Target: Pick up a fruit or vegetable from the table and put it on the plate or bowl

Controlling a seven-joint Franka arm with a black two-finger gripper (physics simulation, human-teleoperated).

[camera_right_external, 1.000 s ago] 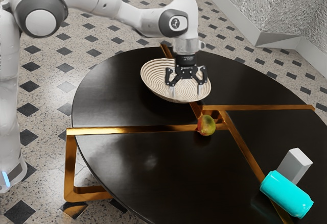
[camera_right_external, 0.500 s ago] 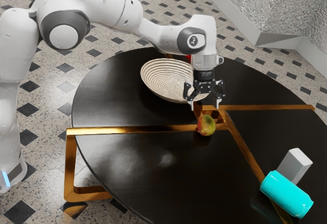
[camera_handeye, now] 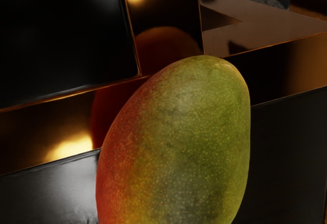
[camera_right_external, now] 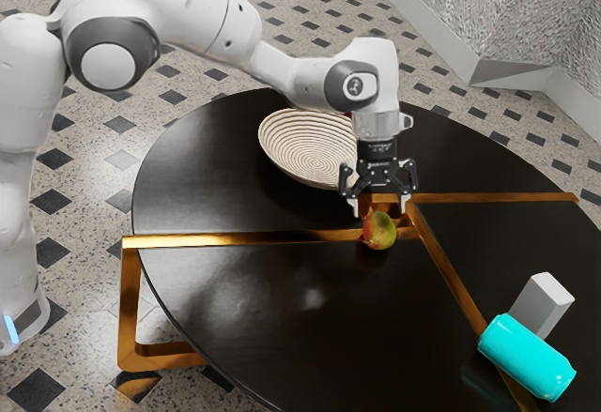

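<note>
Our black two-finger gripper (camera_right_external: 380,207), jaws spread open, hangs just above the red-green oval mango (camera_right_external: 379,232) on the round black table (camera_right_external: 244,309), beside the woven striped bowl (camera_right_external: 286,140). A teal can (camera_right_external: 526,356) and a grey block (camera_right_external: 542,304) lie close together toward the exterior view's right.

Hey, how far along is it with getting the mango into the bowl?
Done: the tool is lined up, open, just above the mango, which lies on the table. In hand: nothing is gripped yet. Left: close on the mango, lift it, carry it to the woven bowl, which holds no fruit, and release.
</note>
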